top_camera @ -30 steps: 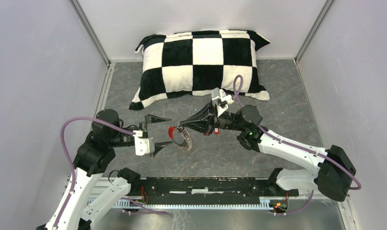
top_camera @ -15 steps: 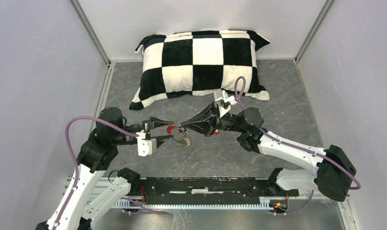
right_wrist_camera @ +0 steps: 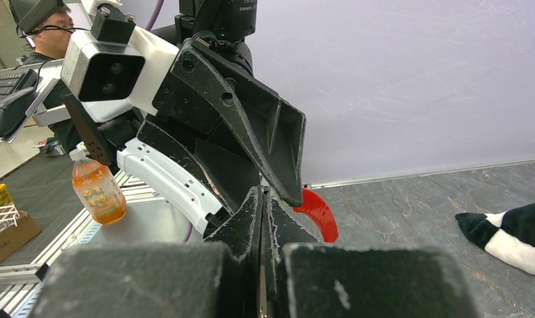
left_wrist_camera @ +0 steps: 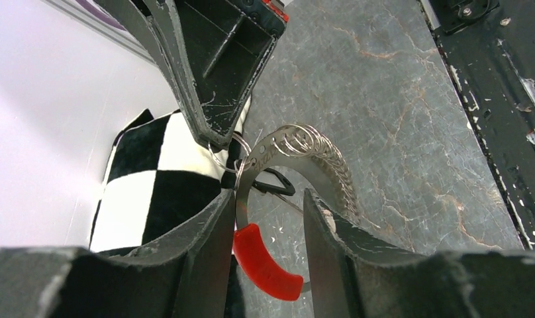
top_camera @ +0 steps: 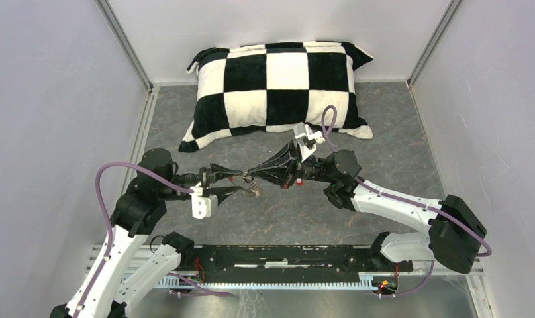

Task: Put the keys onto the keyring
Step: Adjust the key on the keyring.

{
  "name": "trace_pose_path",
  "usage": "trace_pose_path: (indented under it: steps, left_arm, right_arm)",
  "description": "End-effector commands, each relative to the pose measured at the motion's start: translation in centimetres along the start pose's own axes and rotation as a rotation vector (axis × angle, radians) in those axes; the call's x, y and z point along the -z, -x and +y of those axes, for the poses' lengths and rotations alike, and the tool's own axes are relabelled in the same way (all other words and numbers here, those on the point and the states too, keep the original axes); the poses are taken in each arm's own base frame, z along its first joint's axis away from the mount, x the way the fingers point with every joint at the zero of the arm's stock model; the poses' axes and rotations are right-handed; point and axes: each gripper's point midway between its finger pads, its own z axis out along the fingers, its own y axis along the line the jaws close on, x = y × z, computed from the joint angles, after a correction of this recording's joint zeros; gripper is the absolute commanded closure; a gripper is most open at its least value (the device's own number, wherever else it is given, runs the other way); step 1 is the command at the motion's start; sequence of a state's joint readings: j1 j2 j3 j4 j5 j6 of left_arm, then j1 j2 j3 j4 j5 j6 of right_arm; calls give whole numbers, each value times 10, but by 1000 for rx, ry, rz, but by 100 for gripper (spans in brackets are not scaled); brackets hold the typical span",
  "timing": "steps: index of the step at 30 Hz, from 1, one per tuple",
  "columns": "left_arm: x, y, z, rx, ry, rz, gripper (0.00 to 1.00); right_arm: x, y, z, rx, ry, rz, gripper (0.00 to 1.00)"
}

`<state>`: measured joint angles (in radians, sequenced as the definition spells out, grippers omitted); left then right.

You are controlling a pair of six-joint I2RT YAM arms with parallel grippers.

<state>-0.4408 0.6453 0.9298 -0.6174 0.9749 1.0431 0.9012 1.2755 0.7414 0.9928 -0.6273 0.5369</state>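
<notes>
The keyring (left_wrist_camera: 298, 140), a silvery coil loop with a red section (left_wrist_camera: 265, 265), hangs above the grey floor between the two grippers. My left gripper (left_wrist_camera: 265, 199) has its half-closed jaws around the loop, but they do not grip it yet. My right gripper (left_wrist_camera: 218, 140) is shut on the loop's top end, where a thin wire ring shows. In the top view the left gripper (top_camera: 242, 182) meets the right gripper (top_camera: 247, 176) tip to tip, with the coil (top_camera: 255, 192) just below. The red section (right_wrist_camera: 321, 215) peeks out past a left finger (right_wrist_camera: 278, 146). I cannot make out the keys.
A black-and-white checked pillow (top_camera: 278, 86) lies against the back wall. White walls close in the left, right and back sides. The black base rail (top_camera: 285, 255) runs along the near edge. An orange bottle (right_wrist_camera: 98, 192) stands outside the cell.
My left gripper stayed at the hanging keyring and its jaws narrowed around the loop. The right gripper stayed shut and did not move.
</notes>
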Motion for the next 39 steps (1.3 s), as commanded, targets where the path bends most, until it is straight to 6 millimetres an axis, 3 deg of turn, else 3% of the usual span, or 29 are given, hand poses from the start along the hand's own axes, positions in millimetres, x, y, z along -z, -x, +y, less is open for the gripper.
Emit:
trace_pose_path:
  steps: [1, 13, 14, 16, 18, 20, 23, 32, 39]
  left_arm:
    - [-3, 8, 3, -91, -9, -48, 52]
    - [-5, 4, -4, -88, -28, -58, 55]
    - [-6, 3, -4, -77, -28, -54, 52]
    - [-7, -1, -5, -22, -33, -46, 34]
    - [-10, -5, -4, 61, -28, -38, 25]
    - [-13, -11, 1, 160, -1, -21, 4]
    - [-14, -21, 11, 284, 61, 25, 0]
    - [-7, -83, 54, 683, 373, 235, 0]
    - [30, -161, 85, 870, 589, 381, 0]
  right_arm:
    - [-5, 20, 7, 44, 29, -67, 100]
    - [-6, 15, -11, 65, -51, -55, 100]
    - [-5, 11, -15, 74, -70, -42, 100]
    - [0, 6, -24, 99, -124, -24, 100]
    - [6, 1, -31, 126, -162, -9, 100]
    - [15, -5, -34, 141, -198, 8, 100]
    - [29, -11, -36, 163, -235, 24, 100]
    - [77, -59, -51, 201, -367, 153, 100]
    - [94, -96, -64, 198, -410, 237, 100]
